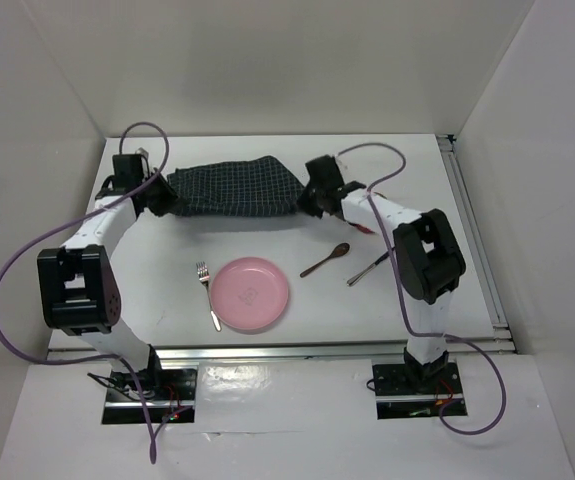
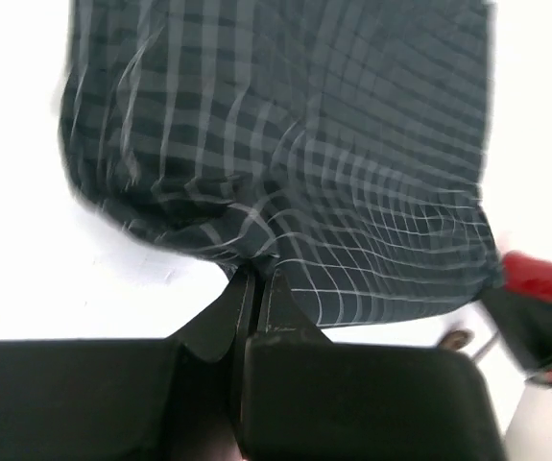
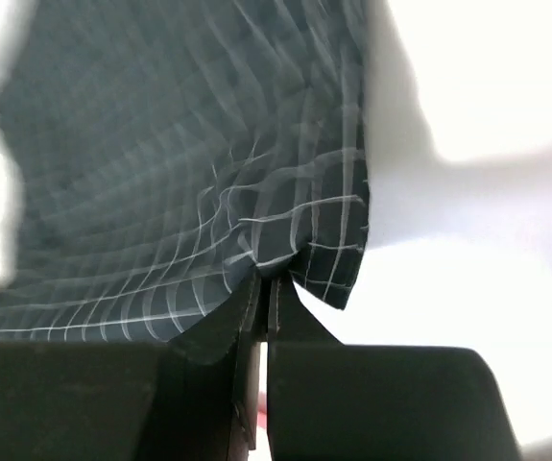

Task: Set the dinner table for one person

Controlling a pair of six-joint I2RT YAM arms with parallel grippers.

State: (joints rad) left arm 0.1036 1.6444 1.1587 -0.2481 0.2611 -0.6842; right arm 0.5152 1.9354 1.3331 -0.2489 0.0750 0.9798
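A dark navy checked cloth mat hangs stretched between my two grippers above the far part of the white dinner table. My left gripper is shut on the mat's left edge, seen close in the left wrist view. My right gripper is shut on the mat's right edge, seen in the right wrist view. The mat sags and wrinkles between them. A pink plate lies near the front centre. A fork lies left of it. A brown spoon and a knife lie to its right.
White walls enclose the table on the left, back and right. A metal rail runs along the right edge and another along the front. Purple cables loop from both arms. A red thing by the right arm shows in the left wrist view.
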